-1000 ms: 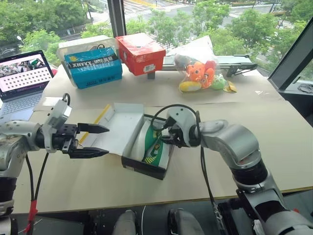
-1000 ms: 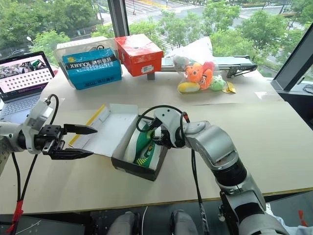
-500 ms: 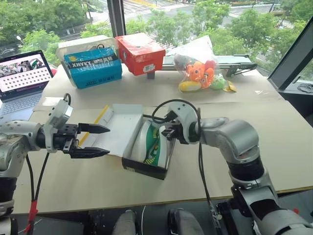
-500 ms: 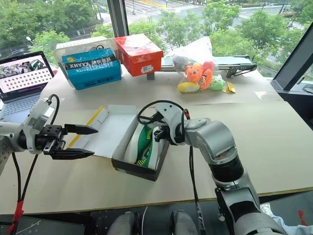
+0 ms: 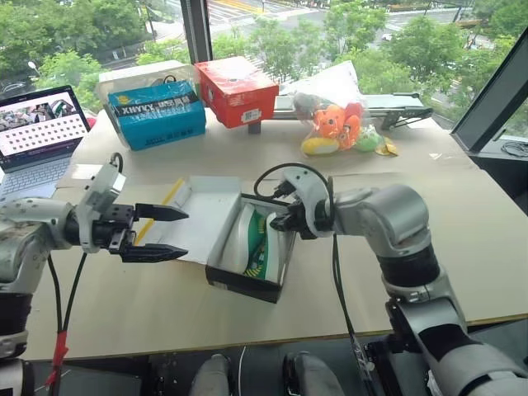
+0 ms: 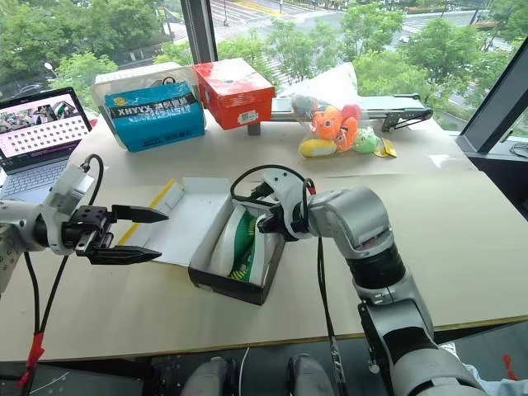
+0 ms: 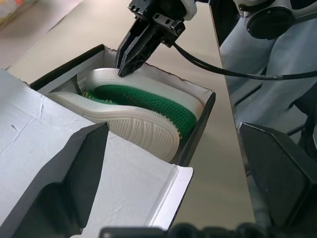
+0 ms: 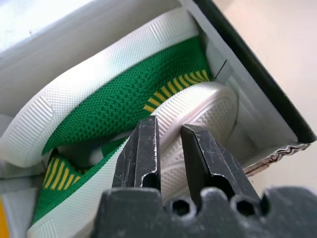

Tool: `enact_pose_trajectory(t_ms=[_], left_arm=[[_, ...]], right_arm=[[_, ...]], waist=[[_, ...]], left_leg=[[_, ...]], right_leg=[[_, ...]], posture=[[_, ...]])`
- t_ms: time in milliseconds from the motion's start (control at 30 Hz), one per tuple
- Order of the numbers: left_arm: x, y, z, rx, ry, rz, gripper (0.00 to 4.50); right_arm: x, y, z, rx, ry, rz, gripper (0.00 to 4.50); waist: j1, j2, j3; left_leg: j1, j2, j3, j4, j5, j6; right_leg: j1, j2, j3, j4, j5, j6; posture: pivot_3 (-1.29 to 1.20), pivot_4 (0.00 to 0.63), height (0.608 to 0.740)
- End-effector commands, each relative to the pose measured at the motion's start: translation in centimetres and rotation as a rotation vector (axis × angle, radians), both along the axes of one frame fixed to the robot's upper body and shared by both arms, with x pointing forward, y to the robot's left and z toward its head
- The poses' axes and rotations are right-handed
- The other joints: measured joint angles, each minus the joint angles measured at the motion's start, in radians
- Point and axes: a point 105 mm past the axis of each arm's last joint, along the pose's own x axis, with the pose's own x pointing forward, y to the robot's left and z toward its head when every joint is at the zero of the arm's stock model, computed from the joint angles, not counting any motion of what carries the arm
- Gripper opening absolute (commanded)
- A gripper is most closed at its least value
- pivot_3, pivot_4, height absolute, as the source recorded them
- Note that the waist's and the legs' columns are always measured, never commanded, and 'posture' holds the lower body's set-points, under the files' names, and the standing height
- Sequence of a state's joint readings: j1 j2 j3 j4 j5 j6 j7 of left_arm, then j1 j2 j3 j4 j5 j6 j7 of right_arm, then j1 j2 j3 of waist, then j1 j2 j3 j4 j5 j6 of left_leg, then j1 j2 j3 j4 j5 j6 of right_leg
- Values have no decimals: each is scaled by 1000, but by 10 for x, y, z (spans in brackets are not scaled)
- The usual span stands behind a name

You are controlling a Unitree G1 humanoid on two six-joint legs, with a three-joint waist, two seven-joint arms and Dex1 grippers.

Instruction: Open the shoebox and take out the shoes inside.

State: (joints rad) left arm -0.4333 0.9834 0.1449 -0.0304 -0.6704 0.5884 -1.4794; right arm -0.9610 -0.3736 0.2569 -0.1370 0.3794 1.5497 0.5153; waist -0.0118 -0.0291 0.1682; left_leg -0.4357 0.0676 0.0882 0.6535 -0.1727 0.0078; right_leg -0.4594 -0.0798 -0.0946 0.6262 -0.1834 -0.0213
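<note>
Shoebox (image 5: 247, 247) of white-lidded cardboard lies open; our right end effector (image 7: 130, 55), nearly clenched on one green-and-white sneaker's (image 7: 143, 106) sole edge, may slip off.

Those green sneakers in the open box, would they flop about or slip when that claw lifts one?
The shoes look knit on top, so the upper probably gives, while the thick white soles should stay fairly stiff. They seem small, likely light. The right gripper has narrow fingers at a rounded sole edge, so a pinch there might slip.
</note>
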Motion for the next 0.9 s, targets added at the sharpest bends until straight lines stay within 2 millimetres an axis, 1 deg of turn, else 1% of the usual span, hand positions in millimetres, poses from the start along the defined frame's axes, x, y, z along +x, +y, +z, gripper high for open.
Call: enact_pose_trajectory(t_ms=[33, 67, 133, 200, 233, 567, 667, 700, 800, 900], left_arm=[[-1, -5, 10, -11, -33, -23, 4500], [-1, -5, 9, -10, -32, -23, 4500], [-1, -6, 8, -12, -30, -22, 4500], [-1, -5, 8, -13, -29, -22, 4500], [-1, -5, 8, -14, -29, -21, 4500], [0, -5, 8, -17, -30, -22, 4500], [0, -6, 7, -16, -30, -25, 4500], [0, -6, 7, -17, -29, -25, 4500], [0, -5, 7, -16, -28, -26, 4500], [0, -5, 7, -15, -27, -26, 4500]], right_arm=[[-5, -12, -35, -84, 139, -7, 825], [-5, -15, -37, -90, 151, -6, 825], [-3, -19, -41, -92, 169, -16, 483], [-2, -20, -42, -83, 178, -21, 127], [-2, -20, -41, -77, 181, -22, 54], [2, -19, -36, -45, 198, -39, 54], [5, -19, -26, -15, 189, -59, 54], [6, -19, -20, 2, 182, -64, 54], [11, -18, 7, 62, 133, -85, 54], [13, -17, 22, 97, 93, -86, 54]], waist=[[2, 0, 0], [3, -1, -1], [5, -1, -1], [7, -2, -2], [8, -2, -2], [11, -2, -2], [12, -2, -2], [12, -2, -2], [11, -2, -2], [12, -2, -2]], left_leg=[[0, 0, 0, 0, 0, 0], [0, 0, 0, 0, 0, 0], [0, 0, 0, 0, 0, -1], [1, 0, 0, 0, -1, -1], [1, 0, 0, 0, -1, -1], [2, 0, 0, -1, -1, -2], [2, 0, 0, -1, -1, -2], [2, 0, 0, -1, -1, -2], [2, 0, 0, -1, -1, -2], [0, 0, 0, -2, -1, -2]], right_leg=[[0, 0, 0, 0, 0, 0], [0, 0, 0, 0, 0, 0], [1, -1, 0, 0, 0, -1], [1, -1, 0, -1, -1, -1], [2, -1, 0, -1, -1, -1], [2, -2, 0, -1, -1, -1], [2, -2, 0, -1, -1, -1], [2, -2, 0, -1, -1, -1], [1, -2, 0, -1, -1, -1], [-1, -1, 0, -1, -1, -1]], posture=[[0, 150, 739], [0, 150, 739], [0, 150, 739], [0, 150, 739], [0, 150, 739], [0, 150, 739], [0, 150, 739], [0, 150, 739], [0, 150, 739], [0, 150, 739]])
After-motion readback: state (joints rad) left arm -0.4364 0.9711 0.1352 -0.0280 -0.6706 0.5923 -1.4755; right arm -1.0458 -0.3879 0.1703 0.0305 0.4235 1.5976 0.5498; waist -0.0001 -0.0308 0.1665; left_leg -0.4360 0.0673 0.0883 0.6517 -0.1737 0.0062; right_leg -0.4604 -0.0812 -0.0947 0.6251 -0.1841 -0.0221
